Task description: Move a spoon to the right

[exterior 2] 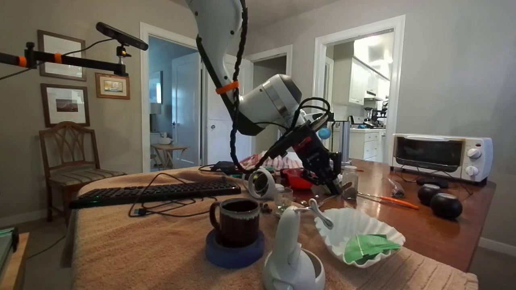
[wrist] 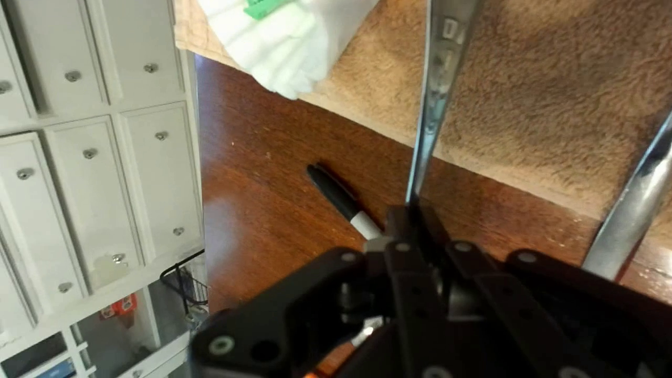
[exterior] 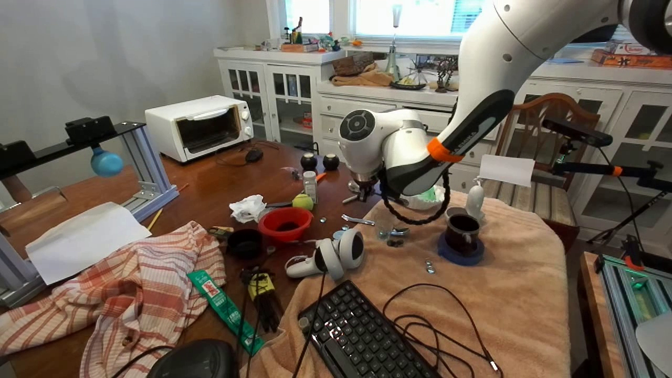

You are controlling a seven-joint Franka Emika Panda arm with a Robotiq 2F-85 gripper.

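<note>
Silver and slim, the spoon (wrist: 442,84) sticks out from the gripper (wrist: 412,207), whose fingertips seem to pinch it at one narrow end, over the line where towel (wrist: 530,100) meets wooden table (wrist: 247,163). Its far end runs out of the wrist view, and I cannot tell whether it clears the towel. That end grip looks the likeliest trouble: with so little metal held, a knock or a quick swing could twist the spoon or drop it. Carried low and sideways, it could strike the white dish (wrist: 294,52) to its left in that view, or the piece of cutlery (wrist: 633,210) to its right. Near the fingertips lies a marker (wrist: 341,199), easily nudged if the gripper dips. In both exterior views a looped cable (exterior: 418,221) hangs low, and could catch the glass (exterior 2: 283,199).
</note>
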